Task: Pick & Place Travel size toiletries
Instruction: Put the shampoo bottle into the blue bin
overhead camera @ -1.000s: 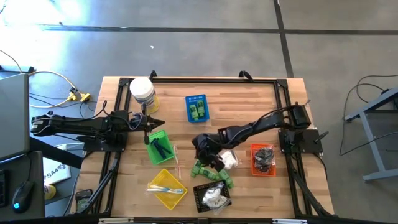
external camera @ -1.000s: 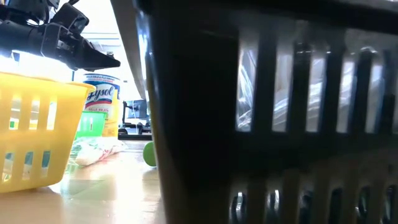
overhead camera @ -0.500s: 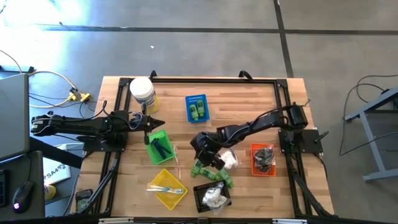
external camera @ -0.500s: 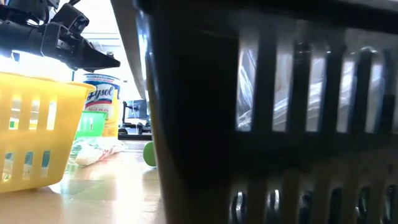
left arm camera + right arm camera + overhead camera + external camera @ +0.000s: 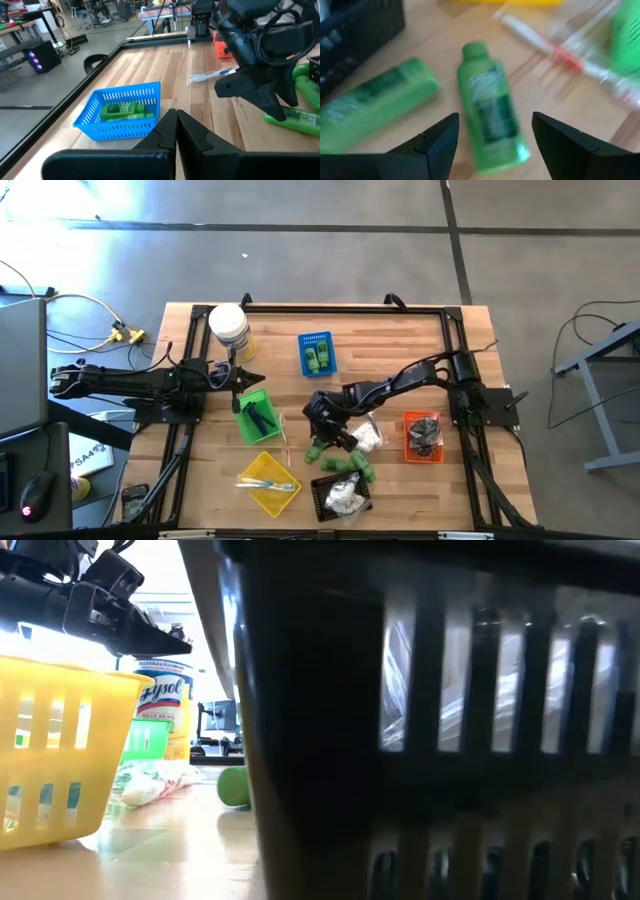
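My right gripper (image 5: 326, 436) is open and low over the table's middle, pointing down. In the right wrist view, my right gripper (image 5: 495, 120) has one finger on each side of a bright green little bottle (image 5: 491, 117) that lies flat on the wood, with no visible touch. That bottle (image 5: 318, 448) lies beside two more green bottles (image 5: 350, 467). A white packet (image 5: 369, 437) lies just right of the gripper. Wrapped thin sticks (image 5: 560, 52) lie beyond the bottle. My left gripper (image 5: 257, 377) is shut and waits above the table's left side, near the green basket (image 5: 256, 415).
A blue basket (image 5: 317, 352) holds green bottles, an orange basket (image 5: 422, 436) dark pieces, a black basket (image 5: 340, 496) white packets, and a yellow basket (image 5: 268, 481) a stick. A big white jar (image 5: 228, 327) stands at the far left. The black basket (image 5: 450, 720) fills most of the low view.
My right gripper has moved down toward the table, over the leftmost loose green bottle, and stayed open. In the low view that bottle's end has shifted a little to the left.
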Tool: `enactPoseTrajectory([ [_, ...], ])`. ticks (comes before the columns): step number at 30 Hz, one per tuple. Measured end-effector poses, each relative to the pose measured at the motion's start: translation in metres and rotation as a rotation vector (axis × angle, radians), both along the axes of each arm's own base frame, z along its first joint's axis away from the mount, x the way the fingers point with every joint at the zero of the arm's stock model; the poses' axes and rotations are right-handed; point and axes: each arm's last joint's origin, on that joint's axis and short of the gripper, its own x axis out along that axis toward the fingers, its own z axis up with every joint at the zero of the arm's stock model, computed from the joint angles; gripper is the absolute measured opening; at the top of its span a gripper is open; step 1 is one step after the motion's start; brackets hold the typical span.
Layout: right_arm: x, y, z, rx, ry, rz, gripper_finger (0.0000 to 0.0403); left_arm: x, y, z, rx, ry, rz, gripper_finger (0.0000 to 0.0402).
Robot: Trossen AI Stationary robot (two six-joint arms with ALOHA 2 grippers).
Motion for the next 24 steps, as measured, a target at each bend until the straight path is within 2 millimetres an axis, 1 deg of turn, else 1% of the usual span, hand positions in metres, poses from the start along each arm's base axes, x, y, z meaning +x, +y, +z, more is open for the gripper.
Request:
enactPoseTrajectory([
  [5,0.002,-0.001,-0.011,0.003,0.016,0.010,0.0245,0.000,0.000,-0.001,0.013,0.010,-0.002,0.0003],
  [12,0.003,0.000,-0.017,0.009,0.021,0.022,0.0238,0.000,0.000,-0.001,0.022,0.012,-0.003,0.0003],
  [15,0.003,-0.001,-0.017,0.011,0.021,0.025,0.0218,0.000,0.000,-0.001,0.022,0.012,-0.003,0.0003],
  [20,0.003,-0.005,-0.016,0.011,0.014,0.017,0.0152,0.000,0.000,-0.001,0.022,0.012,-0.003,0.0003],
  [24,0.003,-0.012,-0.012,-0.020,0.015,-0.032,0.0152,0.000,0.000,-0.001,0.021,0.012,-0.002,0.0003],
])
